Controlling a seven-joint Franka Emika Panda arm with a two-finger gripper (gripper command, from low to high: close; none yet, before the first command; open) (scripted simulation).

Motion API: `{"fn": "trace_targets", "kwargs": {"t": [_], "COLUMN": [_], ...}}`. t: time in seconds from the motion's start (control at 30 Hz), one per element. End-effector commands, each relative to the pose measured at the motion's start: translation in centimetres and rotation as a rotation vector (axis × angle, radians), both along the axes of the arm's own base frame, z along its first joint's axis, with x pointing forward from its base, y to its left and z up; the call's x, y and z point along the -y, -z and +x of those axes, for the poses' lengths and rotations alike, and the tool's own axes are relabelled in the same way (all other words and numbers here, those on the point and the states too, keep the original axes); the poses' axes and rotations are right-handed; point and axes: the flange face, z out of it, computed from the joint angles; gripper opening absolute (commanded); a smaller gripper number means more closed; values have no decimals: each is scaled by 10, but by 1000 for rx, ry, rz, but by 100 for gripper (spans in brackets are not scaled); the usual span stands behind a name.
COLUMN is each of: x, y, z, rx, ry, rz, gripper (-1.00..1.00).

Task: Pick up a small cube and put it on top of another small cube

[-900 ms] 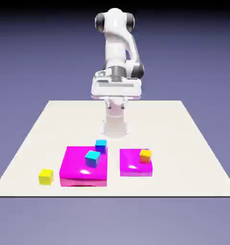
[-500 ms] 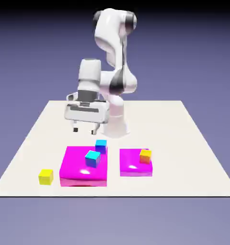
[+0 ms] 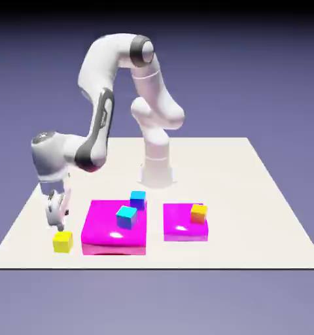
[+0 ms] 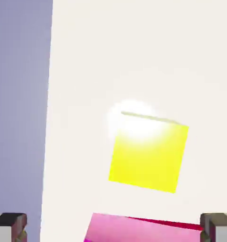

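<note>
The small cube (image 3: 63,241), plain yellow, rests on the white table near the front edge at the exterior view's left. My gripper (image 3: 55,221) hangs just above and slightly behind it, without touching. In the hand view the small cube (image 4: 148,153) lies ahead of the fingers, its top glaring white. The gripper (image 4: 113,228) is open: its grey fingertips (image 4: 9,227) sit far apart at the bottom corners with nothing gripped between them. Two cyan cubes (image 3: 125,216) (image 3: 138,198) and an orange-topped yellow cube (image 3: 198,212) sit to the exterior view's right.
A large magenta block (image 3: 107,232) carries the cyan cubes and stands right beside the yellow cube; its edge (image 4: 144,229) shows low in the hand view. A smaller magenta block (image 3: 180,228) holds the orange-topped cube. The table's left edge (image 4: 48,142) is close.
The arm has swung from the table's middle to the exterior view's left and come down, so the gripper now hangs just over the yellow cube. No cube has moved.
</note>
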Motion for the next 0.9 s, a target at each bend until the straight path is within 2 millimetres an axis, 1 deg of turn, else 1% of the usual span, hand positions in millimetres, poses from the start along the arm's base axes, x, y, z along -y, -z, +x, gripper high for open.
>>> {"fn": "trace_targets", "kwargs": {"t": [0.0, 0.2, 0.23, 0.27, 0.3, 0.5, 0.6, 0.7, 0.77, 0.87], "x": [0, -8, -8, -8, -8, 0, -45, -92, -124, -172], "y": [0, 68, 69, 69, 69, 1, -35, -68, -88, -115], "z": [0, 1, 1, 1, 1, 0, 13, 20, 21, 16], "rx": [0, 0, 0, 0, 0, 0, 11, 17, 18, 14], "ry": [0, 0, 0, 0, 0, 0, -148, -302, -405, -558], "rz": [0, 0, 0, 0, 0, 1, 8, 12, 12, 9], "gripper": [0, 0, 0, -100, -100, -100, -100, -100, -100, -100]}}
